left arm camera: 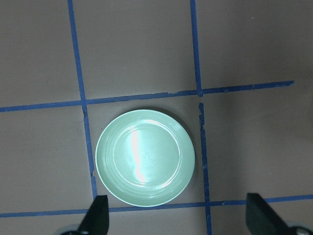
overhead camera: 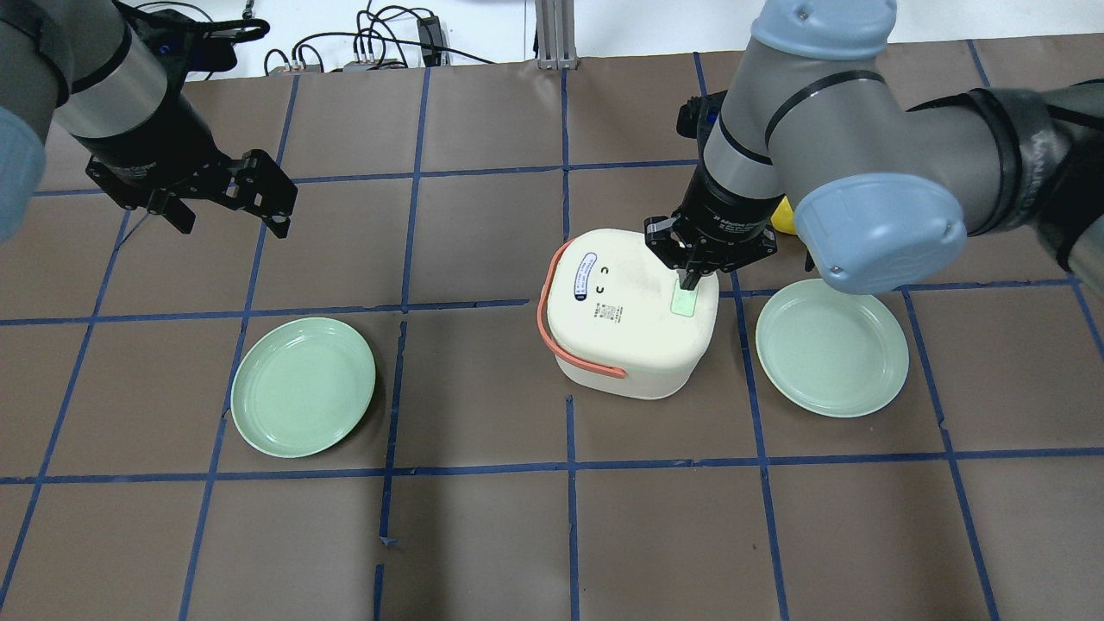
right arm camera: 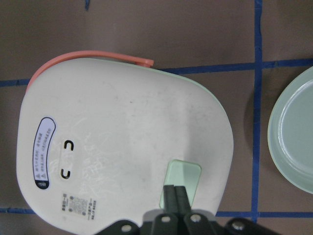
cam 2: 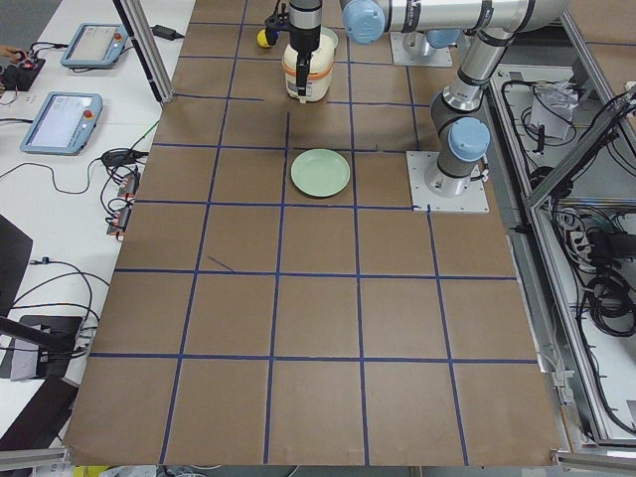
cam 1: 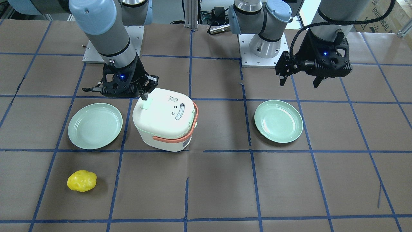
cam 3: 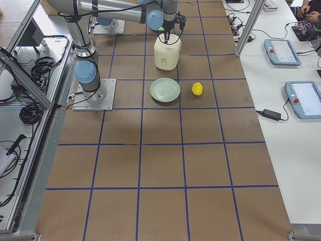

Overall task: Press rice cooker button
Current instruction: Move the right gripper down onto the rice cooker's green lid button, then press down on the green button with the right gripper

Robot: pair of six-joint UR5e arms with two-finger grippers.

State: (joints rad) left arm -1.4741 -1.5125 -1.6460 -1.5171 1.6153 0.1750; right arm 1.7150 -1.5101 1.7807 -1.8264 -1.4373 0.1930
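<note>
On the desk point(overhead camera: 483, 535) the rice cooker point(overhead camera: 621, 345) stands a little to my right of the middle. One plate point(overhead camera: 832, 347) lies just beside it on my right. The other plate point(overhead camera: 302, 386) lies well apart on my left. Beyond the right-hand plate, farther from me, sits a small object point(cam 1: 81, 180). My right end effector point(overhead camera: 690, 280) is over the button point(overhead camera: 683, 302) at the right end of the cooker's lid. My left end effector point(overhead camera: 233, 226) hangs high above the left plate.
</note>
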